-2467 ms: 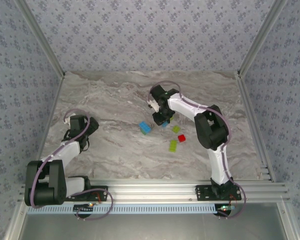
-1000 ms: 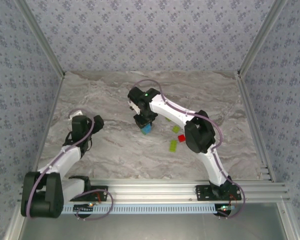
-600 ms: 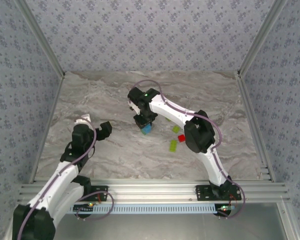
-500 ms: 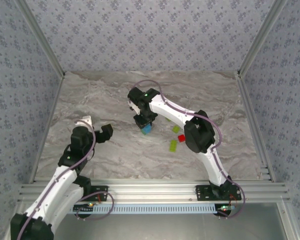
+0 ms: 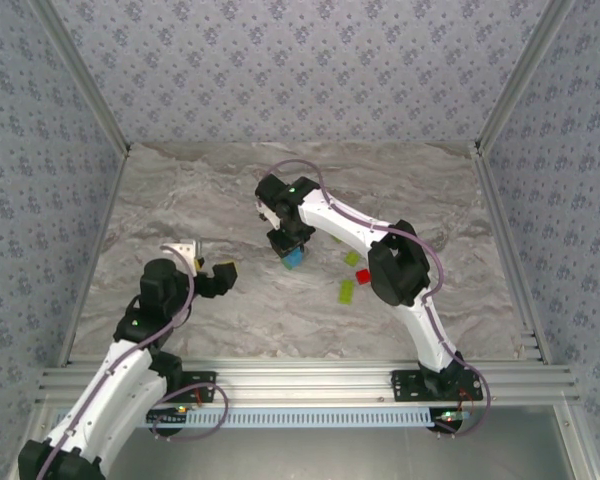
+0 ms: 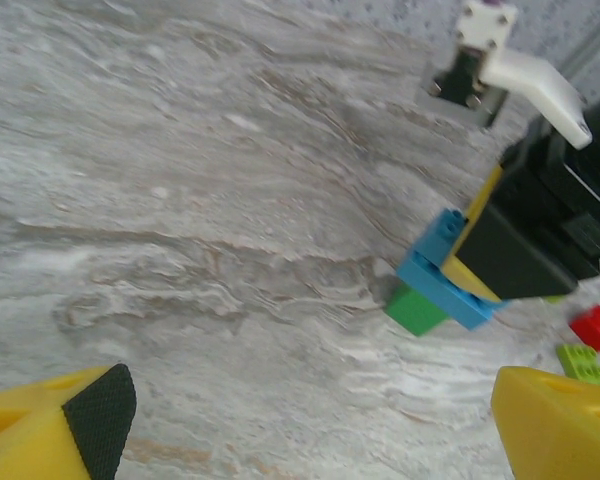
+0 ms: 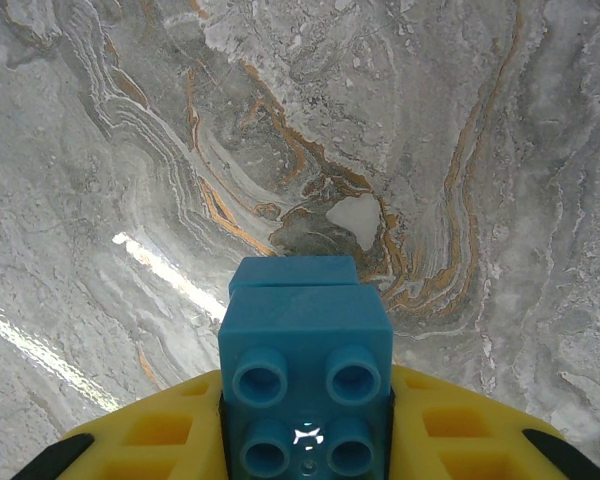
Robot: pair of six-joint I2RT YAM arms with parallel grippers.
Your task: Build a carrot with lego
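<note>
My right gripper [image 5: 290,243] is shut on a blue lego brick [image 5: 295,259] low over the table's middle. In the right wrist view the brick [image 7: 305,355] sits stud-side up between the yellow fingers [image 7: 460,440] of the gripper [image 7: 305,430], with a second blue piece [image 7: 293,271] just beyond it. From the left wrist, the blue brick [image 6: 442,282] has a green brick [image 6: 416,310] joined at its lower end. My left gripper [image 5: 218,275] is open and empty [image 6: 310,410], well to the left of that stack. No finished carrot is in view.
A red brick [image 5: 363,276] and two lime bricks [image 5: 352,258] [image 5: 347,291] lie loose on the marble table [image 5: 230,190] to the right of the held stack. The red brick [image 6: 594,326] and a lime brick [image 6: 582,362] also appear at the left wrist view's right edge.
My left arm has swung rightward and nearer, turning its open gripper toward the blue stack. The right gripper has moved leftward and up with the blue brick.
</note>
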